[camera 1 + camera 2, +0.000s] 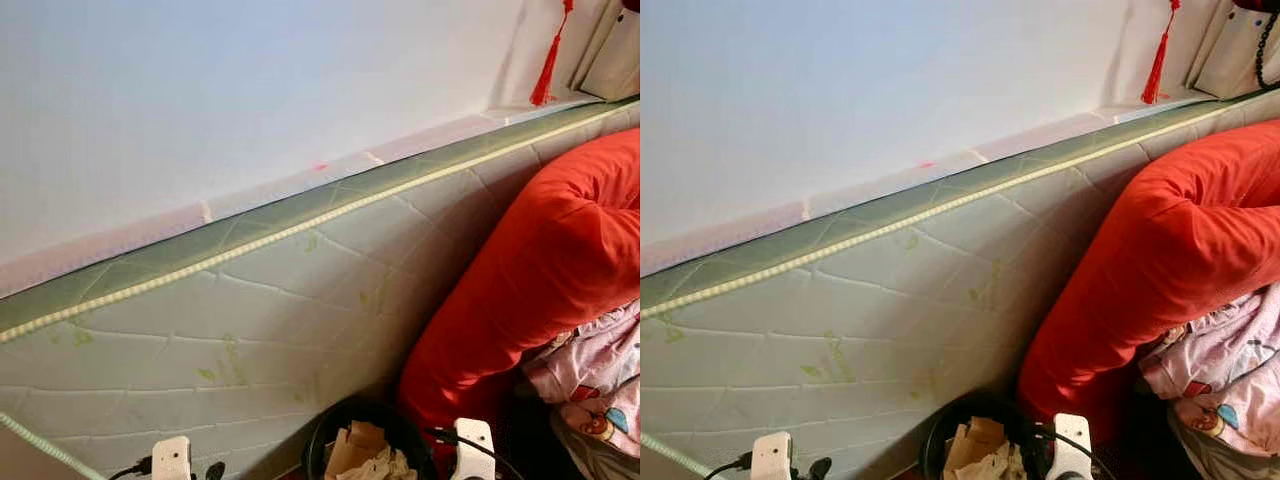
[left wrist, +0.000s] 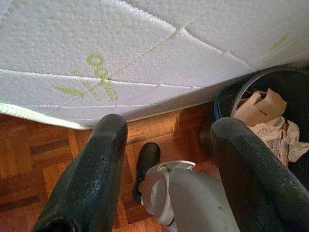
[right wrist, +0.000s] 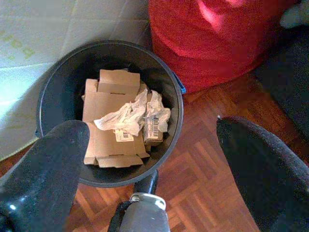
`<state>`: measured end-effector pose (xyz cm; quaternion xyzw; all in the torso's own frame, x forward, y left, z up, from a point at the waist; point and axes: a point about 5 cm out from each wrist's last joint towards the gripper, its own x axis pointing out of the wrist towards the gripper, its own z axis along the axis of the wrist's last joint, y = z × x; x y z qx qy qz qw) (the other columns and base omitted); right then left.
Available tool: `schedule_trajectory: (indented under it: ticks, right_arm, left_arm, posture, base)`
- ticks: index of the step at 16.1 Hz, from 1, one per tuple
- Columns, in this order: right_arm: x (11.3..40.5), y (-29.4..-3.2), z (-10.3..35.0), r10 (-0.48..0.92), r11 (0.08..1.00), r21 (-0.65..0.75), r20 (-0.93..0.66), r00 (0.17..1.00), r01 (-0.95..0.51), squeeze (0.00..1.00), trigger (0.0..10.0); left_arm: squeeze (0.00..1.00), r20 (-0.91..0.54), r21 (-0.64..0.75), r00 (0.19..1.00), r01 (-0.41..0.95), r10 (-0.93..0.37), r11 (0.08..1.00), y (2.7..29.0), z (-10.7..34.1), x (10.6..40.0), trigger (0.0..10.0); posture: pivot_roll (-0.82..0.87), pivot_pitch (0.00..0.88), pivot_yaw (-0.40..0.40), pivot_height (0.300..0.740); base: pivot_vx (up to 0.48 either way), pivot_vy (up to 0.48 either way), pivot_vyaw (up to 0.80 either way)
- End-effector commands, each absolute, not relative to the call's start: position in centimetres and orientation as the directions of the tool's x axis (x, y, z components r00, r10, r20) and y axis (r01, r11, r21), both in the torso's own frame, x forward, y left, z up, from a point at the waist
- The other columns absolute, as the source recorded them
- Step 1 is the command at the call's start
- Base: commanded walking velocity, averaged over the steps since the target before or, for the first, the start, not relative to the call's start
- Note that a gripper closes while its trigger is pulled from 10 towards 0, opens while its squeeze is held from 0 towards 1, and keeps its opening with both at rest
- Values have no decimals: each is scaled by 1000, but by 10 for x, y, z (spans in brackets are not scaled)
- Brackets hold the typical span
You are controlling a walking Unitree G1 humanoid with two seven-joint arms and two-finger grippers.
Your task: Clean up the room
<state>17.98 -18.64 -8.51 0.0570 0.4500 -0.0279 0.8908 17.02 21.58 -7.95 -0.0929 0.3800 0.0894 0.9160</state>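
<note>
Black bin [image 3: 53, 92]: holds cardboard [image 3: 108, 123] and crumpled paper [image 3: 128, 116]; cut off in eye views. Left gripper [image 2: 169, 140], right gripper [image 3: 149, 130]: both spread, empty.

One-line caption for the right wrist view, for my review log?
Open right gripper above a black bin holding cardboard and crumpled paper.

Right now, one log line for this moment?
bin: cardboard, paper inside | left gripper: open | right gripper: open, above bin | mattress: beside bin
</note>
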Motion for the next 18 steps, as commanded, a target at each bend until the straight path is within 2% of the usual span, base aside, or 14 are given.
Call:
schedule_trajectory:
  ticks: [1,9,18]
  right_arm:
    - [173,-190,-88,1,993,68,-820,573,96,0,10000]
    - [165,-191,-91,-4,994,60,-829,559,96,0,10000]
    - [173,-188,-88,4,994,66,-823,568,89,0,10000]
  left_arm:
    - [0,-730,-98,677,-236,92,967,216,-83,163,10000]
    - [0,-741,-101,666,-237,86,966,214,-86,156,10000]
    - [0,-730,-99,677,-242,95,965,215,-84,160,10000]
  posture:
    - [138,0,3,740]
    - [139,0,-7,740]
    - [168,0,-18,740]
  base:
    - [0,0,0]
    - [0,0,0]
    - [0,0,0]
